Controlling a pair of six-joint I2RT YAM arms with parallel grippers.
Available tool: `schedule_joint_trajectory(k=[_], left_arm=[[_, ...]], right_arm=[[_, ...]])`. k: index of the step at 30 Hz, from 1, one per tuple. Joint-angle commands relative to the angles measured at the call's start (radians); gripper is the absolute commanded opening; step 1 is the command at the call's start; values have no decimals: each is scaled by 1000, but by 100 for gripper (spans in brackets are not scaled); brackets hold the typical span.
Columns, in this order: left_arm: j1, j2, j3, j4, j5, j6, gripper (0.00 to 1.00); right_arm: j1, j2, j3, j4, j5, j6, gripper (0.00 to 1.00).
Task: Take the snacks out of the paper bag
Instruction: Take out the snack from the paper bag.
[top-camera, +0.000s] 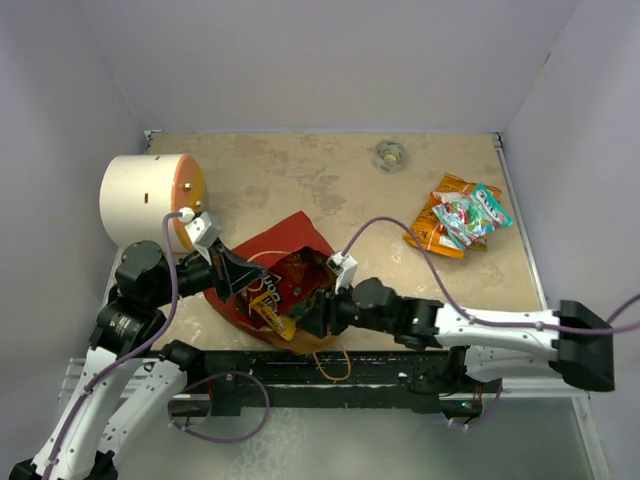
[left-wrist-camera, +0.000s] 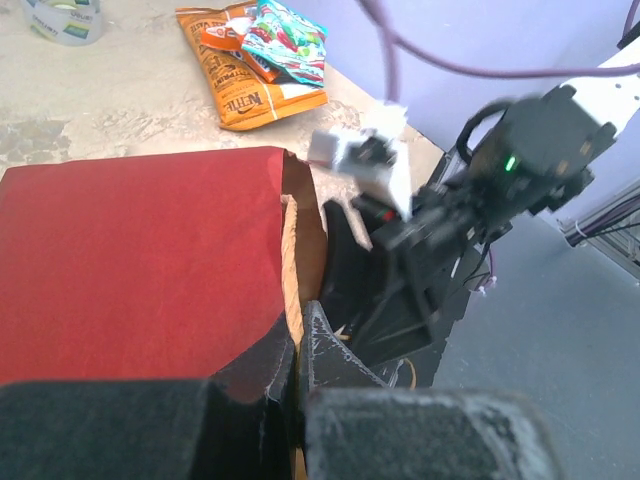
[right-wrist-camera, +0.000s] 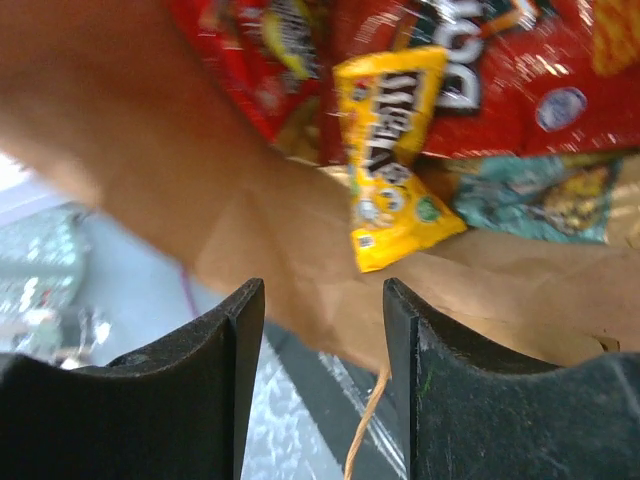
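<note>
The red paper bag (top-camera: 283, 250) lies on its side mid-table, mouth toward the near edge. My left gripper (top-camera: 250, 283) is shut on the bag's rim; in the left wrist view its fingertips (left-wrist-camera: 292, 345) pinch the kraft edge beside the red side (left-wrist-camera: 140, 260). My right gripper (top-camera: 306, 322) is open at the bag's mouth, jaws (right-wrist-camera: 322, 300) apart over the kraft inside (right-wrist-camera: 200, 200). Just ahead of it lie a yellow packet (right-wrist-camera: 390, 160), a red packet (right-wrist-camera: 520, 70) and a teal packet (right-wrist-camera: 540, 195). Orange and teal snacks (top-camera: 457, 215) lie out on the table at the right.
A white cylinder with an orange end (top-camera: 150, 200) stands at the left, close behind my left arm. A tape roll (top-camera: 390, 155) sits at the back. A loop handle (top-camera: 335, 365) hangs over the near table edge. The removed snacks (left-wrist-camera: 265, 60) also show in the left wrist view.
</note>
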Motion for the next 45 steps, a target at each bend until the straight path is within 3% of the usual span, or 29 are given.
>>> schedule_joint_trajectory(k=[1,5,8,10,16,22,27,33,38,45], left_arm=[[-2,8,-3,37,7,-3,0],[-2,-8,-17,56,-4,-17,0],[0,2,-8,39,0,-5,0],[-1,7,-1,29,2,2,0],[2,-12,-13,47,-3,-10,0],[5,-14,-14,55,20,-7,0],[8,-9,-13,57,36,-5,0],[14,-16,-16,62,40,-6,0],[14,-6,-16,66,52,-5,0],[16,2,-16,67,66,-4,0]], right_arm=[[118,163,61,68,429,235,53],[217,317,95,74,737,340,53],[220,459,196,-120,846,599,52],[224,538,264,-174,890,651,50],[228,610,254,-68,938,719,46],[227,716,355,-352,985,995,43],[223,773,385,-444,988,1090,43],[150,775,313,-254,920,1033,45],[101,742,242,40,897,881,45],[50,773,236,163,860,857,48]])
